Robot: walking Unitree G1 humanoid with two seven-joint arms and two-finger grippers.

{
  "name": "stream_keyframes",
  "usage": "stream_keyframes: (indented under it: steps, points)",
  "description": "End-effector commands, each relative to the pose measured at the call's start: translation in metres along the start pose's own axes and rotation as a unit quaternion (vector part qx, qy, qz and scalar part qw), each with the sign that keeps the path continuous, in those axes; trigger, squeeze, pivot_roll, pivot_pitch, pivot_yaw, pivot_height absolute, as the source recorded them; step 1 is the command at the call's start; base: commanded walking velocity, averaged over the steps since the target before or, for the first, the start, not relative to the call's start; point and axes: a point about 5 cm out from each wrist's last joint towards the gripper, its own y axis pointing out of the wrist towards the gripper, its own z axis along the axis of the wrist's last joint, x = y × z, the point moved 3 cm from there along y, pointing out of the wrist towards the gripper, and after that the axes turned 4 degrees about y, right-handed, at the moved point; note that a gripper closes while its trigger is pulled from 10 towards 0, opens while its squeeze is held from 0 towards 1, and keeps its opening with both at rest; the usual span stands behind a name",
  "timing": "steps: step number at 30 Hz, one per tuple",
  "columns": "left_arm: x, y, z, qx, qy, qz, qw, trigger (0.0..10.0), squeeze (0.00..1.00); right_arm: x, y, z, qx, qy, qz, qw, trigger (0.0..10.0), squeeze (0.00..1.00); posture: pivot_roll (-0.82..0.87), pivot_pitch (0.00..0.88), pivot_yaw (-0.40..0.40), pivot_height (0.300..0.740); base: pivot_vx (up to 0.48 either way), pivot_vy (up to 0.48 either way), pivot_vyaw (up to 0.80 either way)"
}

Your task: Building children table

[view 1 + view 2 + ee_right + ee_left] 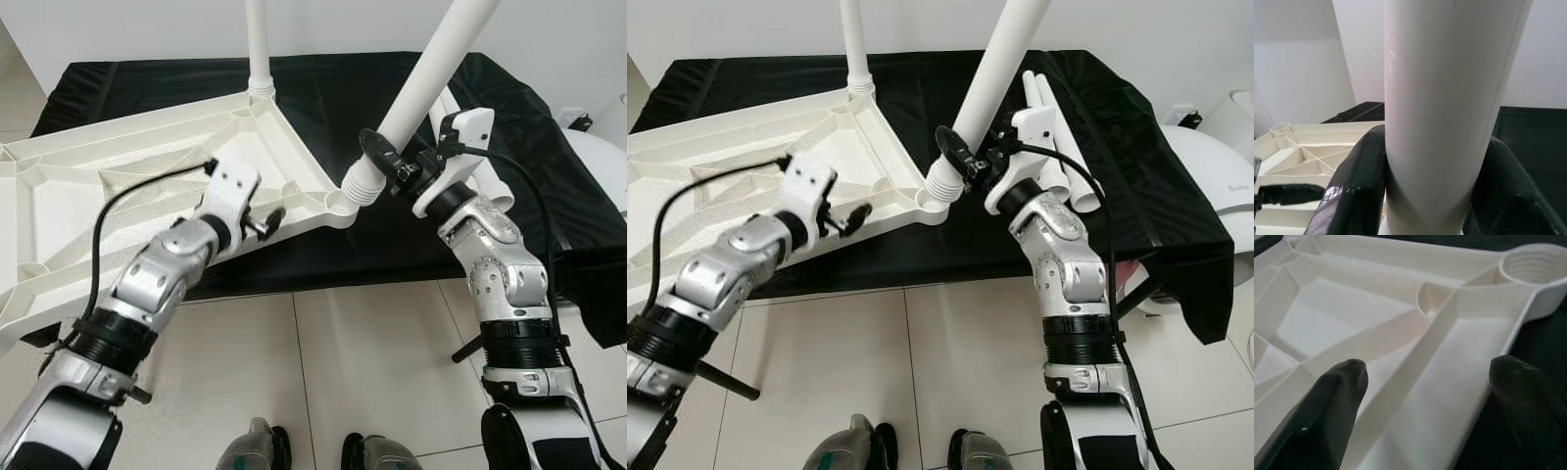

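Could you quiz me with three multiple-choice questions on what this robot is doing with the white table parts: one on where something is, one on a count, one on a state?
1. Where does the leg held by the right gripper meet the tabletop?
A. at its near corner socket
B. at its middle
C. on the floor

2. How many legs stand in the tabletop's sockets?
A. none
B. one
C. four

3. What is the left gripper doing?
A. holding a loose leg
B. hanging by the robot's side
C. open at the tabletop's edge

Answers: 1 A, the leg's threaded end sits at the near corner. 2 B, an upright leg stands at the far corner. 3 C, its fingers are spread over the tabletop's rim.
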Motion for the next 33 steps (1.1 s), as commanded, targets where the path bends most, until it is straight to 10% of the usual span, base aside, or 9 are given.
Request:
stream_keyframes:
  steps: [1, 33]
  points:
    - [0.013, -0.001, -0.001, 0.006, 0.011, -0.059, 0.998, 10.0, 0.00, 0.000, -0.002, 0.008, 0.019, -0.007, 0.000, 1.000, 10.0, 0.00, -0.05, 0.107, 0.014, 0.740, 0.000, 0.000, 0.00]
    - [0.052, -0.004, 0.011, 0.036, 0.102, -0.190, 0.976, 10.0, 0.00, 0.002, -0.005, 0.010, 0.015, -0.013, 0.000, 1.000, 10.0, 0.00, -0.06, 0.120, 0.031, 0.740, 0.000, 0.000, 0.00]
